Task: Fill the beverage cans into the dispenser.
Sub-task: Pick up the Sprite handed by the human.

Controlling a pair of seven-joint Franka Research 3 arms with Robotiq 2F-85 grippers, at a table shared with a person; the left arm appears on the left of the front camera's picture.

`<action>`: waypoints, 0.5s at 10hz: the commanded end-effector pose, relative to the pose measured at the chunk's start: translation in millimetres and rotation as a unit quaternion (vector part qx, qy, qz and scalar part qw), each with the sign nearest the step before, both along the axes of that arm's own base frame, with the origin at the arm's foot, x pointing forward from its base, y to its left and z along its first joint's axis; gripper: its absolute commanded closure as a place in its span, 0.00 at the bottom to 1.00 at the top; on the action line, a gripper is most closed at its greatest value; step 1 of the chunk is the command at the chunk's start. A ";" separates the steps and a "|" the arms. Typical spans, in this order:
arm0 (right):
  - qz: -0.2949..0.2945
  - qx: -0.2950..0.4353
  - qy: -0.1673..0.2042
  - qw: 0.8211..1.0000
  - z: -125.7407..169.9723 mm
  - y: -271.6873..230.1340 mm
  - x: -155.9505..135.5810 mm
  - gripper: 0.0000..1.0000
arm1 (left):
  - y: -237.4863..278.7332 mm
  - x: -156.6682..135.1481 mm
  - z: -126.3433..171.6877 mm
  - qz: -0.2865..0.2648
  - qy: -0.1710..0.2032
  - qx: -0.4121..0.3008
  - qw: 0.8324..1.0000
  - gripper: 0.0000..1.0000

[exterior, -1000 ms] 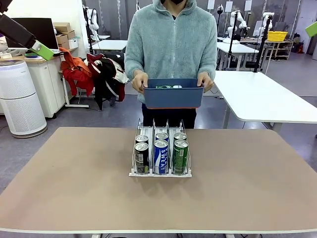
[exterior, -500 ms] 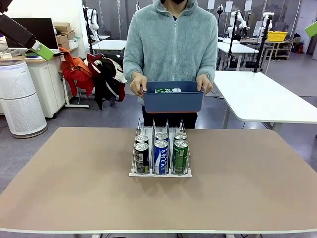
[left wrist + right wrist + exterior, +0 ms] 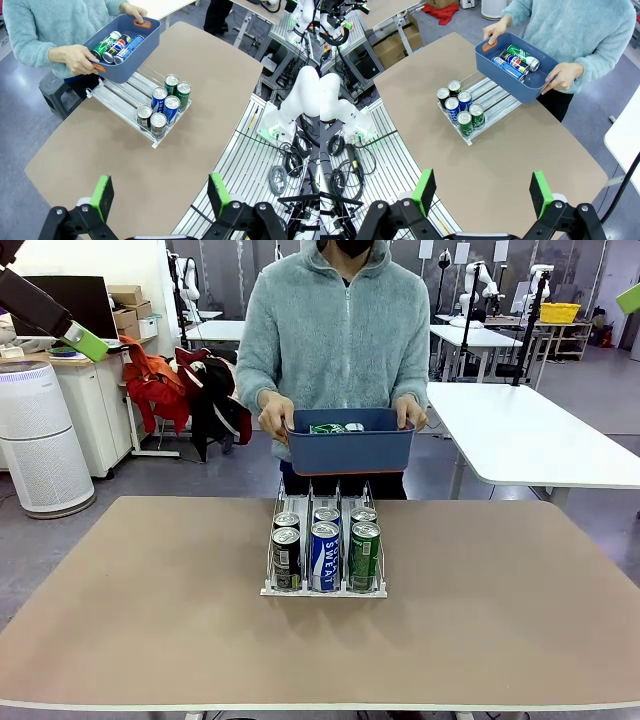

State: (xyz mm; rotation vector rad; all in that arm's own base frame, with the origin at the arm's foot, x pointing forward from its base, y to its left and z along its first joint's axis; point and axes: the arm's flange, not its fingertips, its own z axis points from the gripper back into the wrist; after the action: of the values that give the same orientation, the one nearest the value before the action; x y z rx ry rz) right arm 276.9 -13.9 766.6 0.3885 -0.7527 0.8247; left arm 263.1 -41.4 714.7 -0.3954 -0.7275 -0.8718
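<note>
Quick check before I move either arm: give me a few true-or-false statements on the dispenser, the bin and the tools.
1. The dispenser holds six cans, two per lane. True.
2. The blue bin has been set down. False: the person's hands hold it above the table, over the dispenser's far end.
3. The left tool and the right tool are open and hold nothing. True.
4. The blue bin is empty. False: several cans lie on their sides in it.
5. The green cans stand in the middle lane. False: the blue cans stand in the middle lane; the green cans are in the robot's right lane.
</note>
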 end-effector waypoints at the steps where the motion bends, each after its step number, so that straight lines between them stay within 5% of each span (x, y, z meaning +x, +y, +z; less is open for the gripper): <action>1: 0.001 -0.003 0.003 1.000 -0.9 0.7 -0.6 0.00 | -0.1 0.8 -0.7 0.002 0.003 -0.001 1.000 0.00; 5: 0.001 -0.003 0.003 1.000 -0.9 0.7 -0.6 0.00 | -0.1 0.8 -0.7 0.002 0.003 -0.001 1.000 0.00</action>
State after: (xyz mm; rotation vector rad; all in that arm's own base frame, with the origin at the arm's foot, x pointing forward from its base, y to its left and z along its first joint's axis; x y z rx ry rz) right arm 276.9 -13.9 766.6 0.3885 -0.7527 0.8247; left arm 263.1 -41.4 714.7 -0.3954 -0.7275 -0.8718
